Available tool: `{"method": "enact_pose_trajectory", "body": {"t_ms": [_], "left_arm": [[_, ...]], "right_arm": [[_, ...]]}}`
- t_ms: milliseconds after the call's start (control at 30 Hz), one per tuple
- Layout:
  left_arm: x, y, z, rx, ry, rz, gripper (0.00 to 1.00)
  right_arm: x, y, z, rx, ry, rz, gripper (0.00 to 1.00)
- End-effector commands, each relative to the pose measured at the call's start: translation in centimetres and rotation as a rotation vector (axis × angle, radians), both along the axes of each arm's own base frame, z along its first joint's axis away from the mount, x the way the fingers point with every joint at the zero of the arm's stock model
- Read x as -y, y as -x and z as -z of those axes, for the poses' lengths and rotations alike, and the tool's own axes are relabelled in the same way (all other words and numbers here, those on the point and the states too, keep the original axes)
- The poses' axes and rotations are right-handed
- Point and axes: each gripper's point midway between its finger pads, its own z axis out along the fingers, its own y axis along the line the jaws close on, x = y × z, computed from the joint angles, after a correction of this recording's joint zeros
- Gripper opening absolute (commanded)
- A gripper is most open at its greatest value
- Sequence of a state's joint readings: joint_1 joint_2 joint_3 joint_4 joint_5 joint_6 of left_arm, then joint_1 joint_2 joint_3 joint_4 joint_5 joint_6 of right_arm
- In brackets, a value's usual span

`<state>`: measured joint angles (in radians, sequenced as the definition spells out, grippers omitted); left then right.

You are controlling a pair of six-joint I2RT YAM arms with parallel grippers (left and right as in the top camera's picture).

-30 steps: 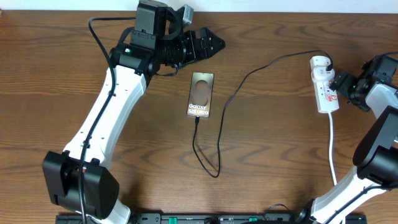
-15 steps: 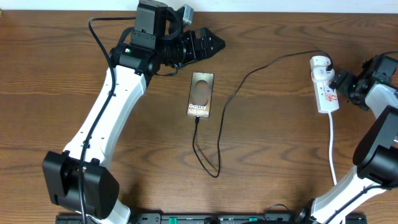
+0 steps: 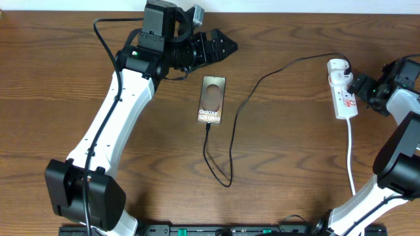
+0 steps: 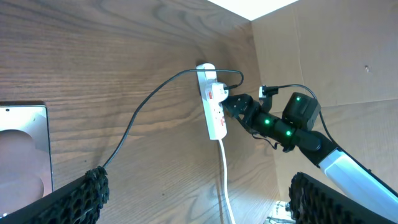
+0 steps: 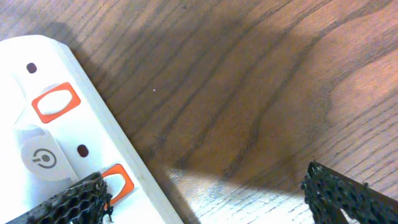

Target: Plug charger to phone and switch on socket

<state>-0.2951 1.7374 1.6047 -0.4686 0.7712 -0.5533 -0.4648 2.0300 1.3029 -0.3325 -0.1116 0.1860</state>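
Observation:
The phone (image 3: pixel 212 100) lies flat at the table's middle, lettering up; its pale edge shows in the left wrist view (image 4: pixel 22 155). The black charger cable (image 3: pixel 231 134) is plugged into the phone's near end, loops, and runs to the white adapter (image 3: pixel 336 65) on the socket strip (image 3: pixel 344 96). My left gripper (image 3: pixel 222 46) is open and empty, just beyond the phone's far end. My right gripper (image 3: pixel 357 88) is open at the strip's right edge. In the right wrist view one finger (image 5: pixel 62 202) overlaps an orange-rimmed switch (image 5: pixel 115 180) on the strip (image 5: pixel 62 143).
The strip's thick white cord (image 3: pixel 350 154) runs toward the table's front edge, also seen in the left wrist view (image 4: pixel 225 180). A pale wall (image 4: pixel 323 56) rises beyond the table's right side. My arms' bases stand at the front edge.

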Motion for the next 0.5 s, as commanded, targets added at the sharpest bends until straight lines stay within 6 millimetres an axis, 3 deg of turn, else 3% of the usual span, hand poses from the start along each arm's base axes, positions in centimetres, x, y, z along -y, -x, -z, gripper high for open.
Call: {"method": "enact_pose_trajectory", "body": {"t_ms": [0,467], "left_arm": [[-0.25,-0.23,-0.76,0.021,0.0,-0.008,0.93],[-0.25,-0.23,-0.76,0.021,0.0,-0.008,0.93]], "right_arm": [[-2.1,1.35,2.61,-0.052,-0.067,-0.052,0.99],[-2.11,1.37,2.74,-0.048,-0.069,-0.045,0.98]]}}
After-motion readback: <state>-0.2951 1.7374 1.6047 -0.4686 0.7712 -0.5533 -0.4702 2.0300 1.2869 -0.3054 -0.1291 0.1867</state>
